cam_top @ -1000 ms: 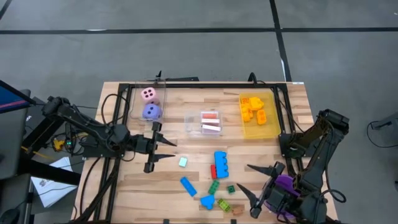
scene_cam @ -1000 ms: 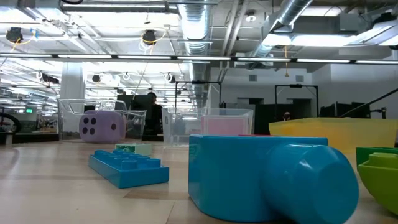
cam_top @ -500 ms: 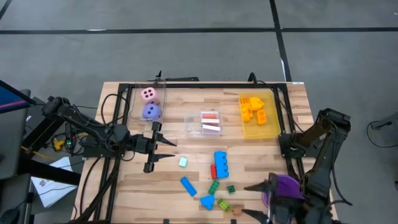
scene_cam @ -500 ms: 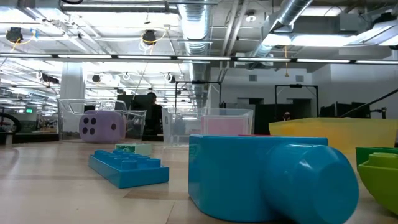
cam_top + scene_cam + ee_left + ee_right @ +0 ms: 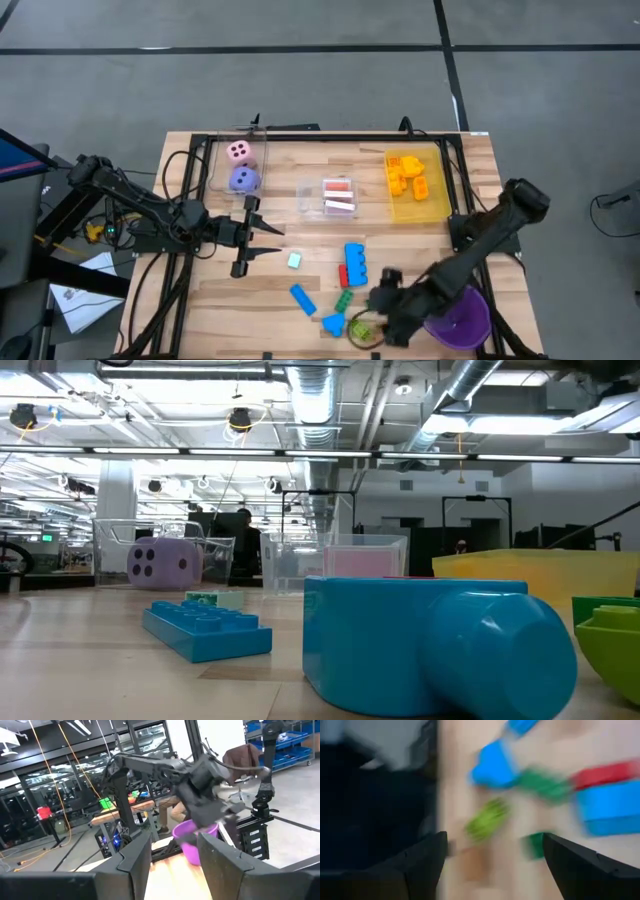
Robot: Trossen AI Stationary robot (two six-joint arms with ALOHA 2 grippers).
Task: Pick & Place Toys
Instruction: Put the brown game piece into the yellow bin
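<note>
Partway done. Dice (image 5: pixel 241 166) binned far left, cards (image 5: pixel 339 197) in the middle bin, orange bricks (image 5: pixel 407 174) far right. Loose bricks (image 5: pixel 348 277) left near centre. My right gripper (image 5: pixel 372 322), jaws apart and empty, hangs over them; left gripper (image 5: pixel 262 239) waits, half-parted, empty.

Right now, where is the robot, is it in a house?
Probably not: it looks like a big workshop or lab. Bare pipes and ducts run overhead, and blue storage bins fill shelves behind the wooden table.

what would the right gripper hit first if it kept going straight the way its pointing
Most likely the lime green brick, centred between the open fingers of the right gripper; depth is unclear in the blurred view.
</note>
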